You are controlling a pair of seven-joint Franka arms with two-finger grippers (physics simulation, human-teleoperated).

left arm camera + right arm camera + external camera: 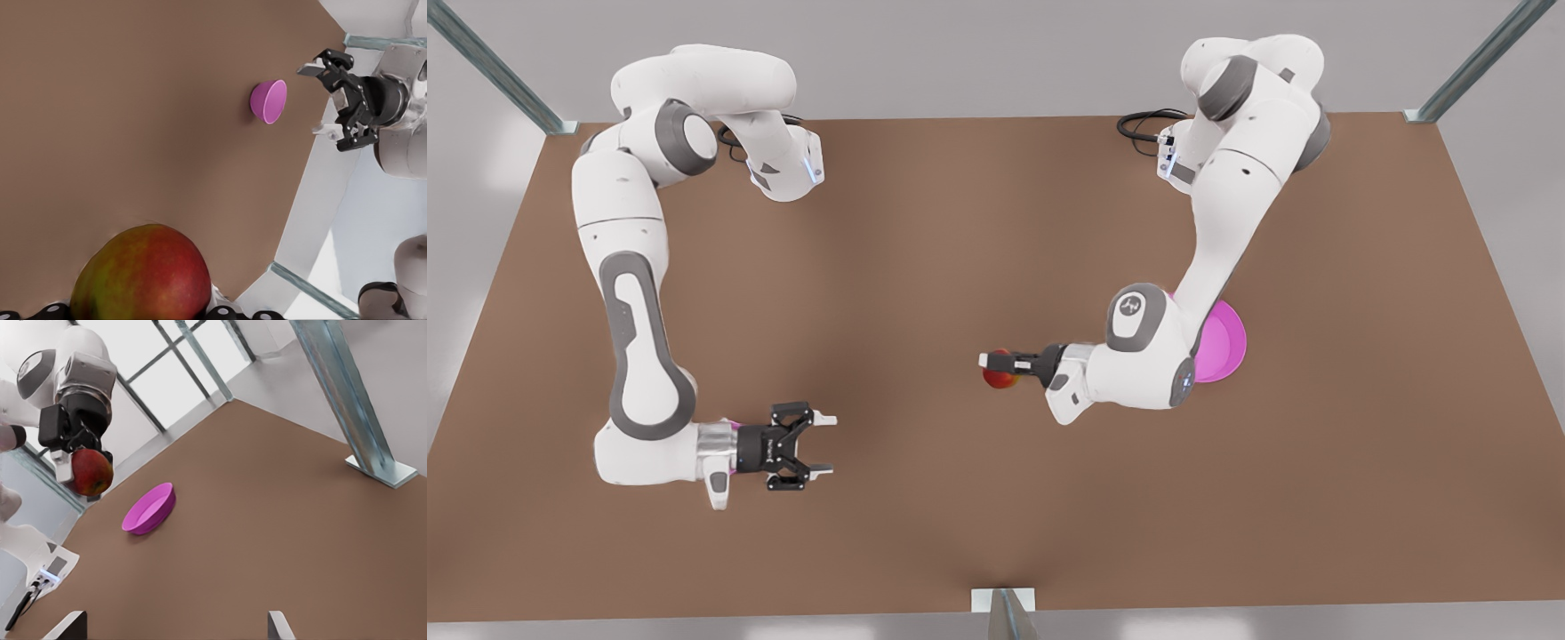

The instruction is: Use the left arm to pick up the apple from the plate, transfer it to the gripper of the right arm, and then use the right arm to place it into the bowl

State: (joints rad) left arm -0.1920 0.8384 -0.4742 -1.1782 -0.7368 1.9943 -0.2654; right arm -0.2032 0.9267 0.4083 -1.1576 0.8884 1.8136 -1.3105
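Watching my brown table (978, 222), pink plate (1223, 342) lying behind the left gripper (996, 363), which is clamped on the apple (1000, 378), right gripper (823, 442) facing it well apart, fingers spread, bowl (269, 101) beneath.

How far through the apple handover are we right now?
Done: the left gripper has lifted the apple off the plate and holds it above the table.

In hand: it faces the right gripper, which waits open across a clear gap, not touching the apple.

Left: close the gap, pass the apple over, then carry it to the bowl, which has nothing visible in it.
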